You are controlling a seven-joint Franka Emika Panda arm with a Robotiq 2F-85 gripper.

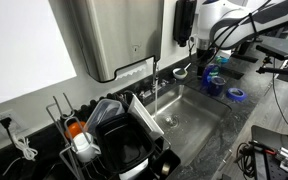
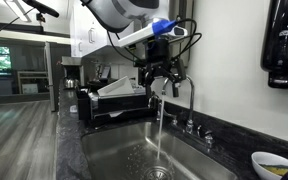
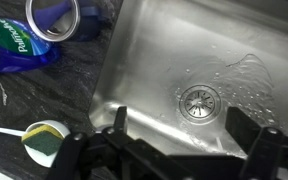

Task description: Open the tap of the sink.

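claw [image 2: 161,82] sits wide open, empty, off to the side of the tap [image 2: 191,108]; water runs into the sink [image 3: 149,60] below, so probably nothing left to grip.

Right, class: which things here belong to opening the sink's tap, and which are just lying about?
For the job:
tap
sink
gripper

Just lying about:
dish rack
blue soap bottle
sponge wand
wall-mounted steel box
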